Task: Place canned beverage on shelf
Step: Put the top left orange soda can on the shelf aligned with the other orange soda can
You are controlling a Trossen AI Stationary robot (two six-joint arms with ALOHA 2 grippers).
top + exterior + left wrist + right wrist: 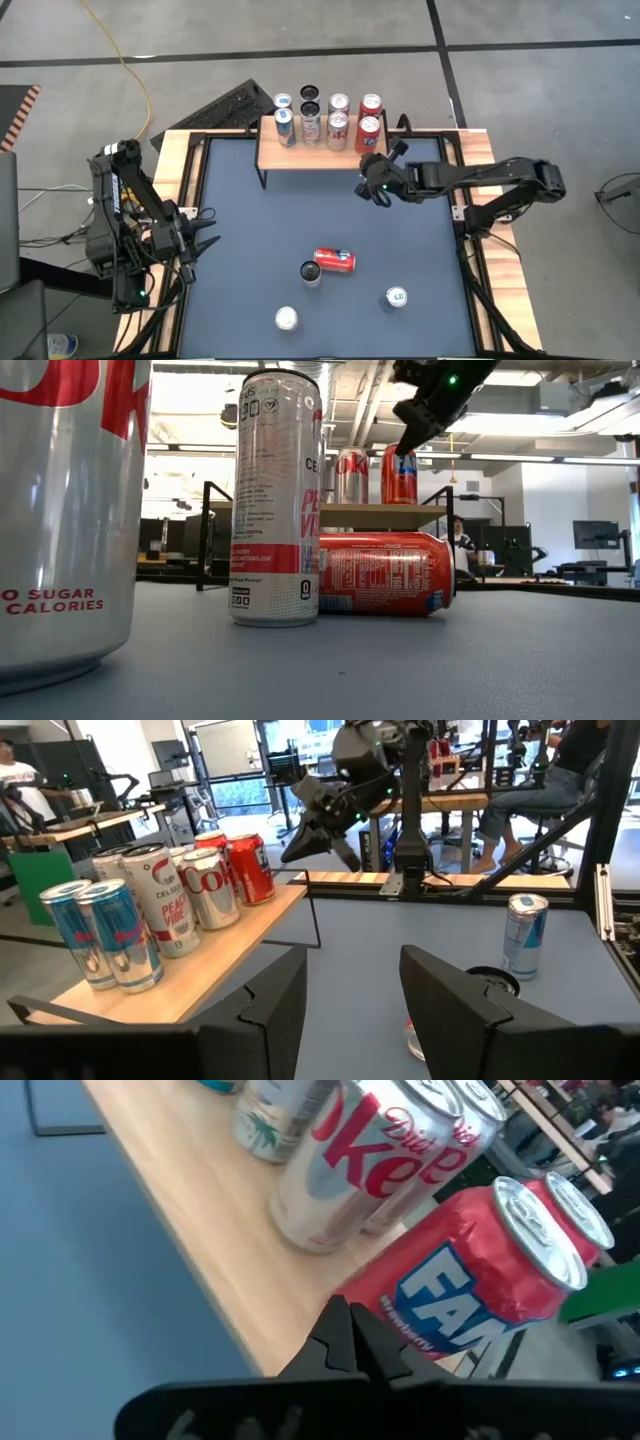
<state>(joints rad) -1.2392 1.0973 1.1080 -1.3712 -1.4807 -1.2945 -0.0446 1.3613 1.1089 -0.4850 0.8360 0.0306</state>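
Observation:
The shelf [300,158], a light wooden top on thin black legs, stands at the table's far edge with several upright cans on it in two rows. At its right end is a red Fanta can [480,1290], with a Diet Coke can [370,1160] beside it. My right gripper [366,187] hovers shut just in front of the shelf's right end, its tips [352,1342] pointing at the Fanta can and holding nothing. My left gripper [350,990] waits open and level at the table's left side [205,240].
On the dark mat lie a red can on its side [335,260], with a tall can [310,272] standing against it. A silver can [287,318] and a blue-and-silver can [397,297] stand near the front edge. People sit at desks beyond the table.

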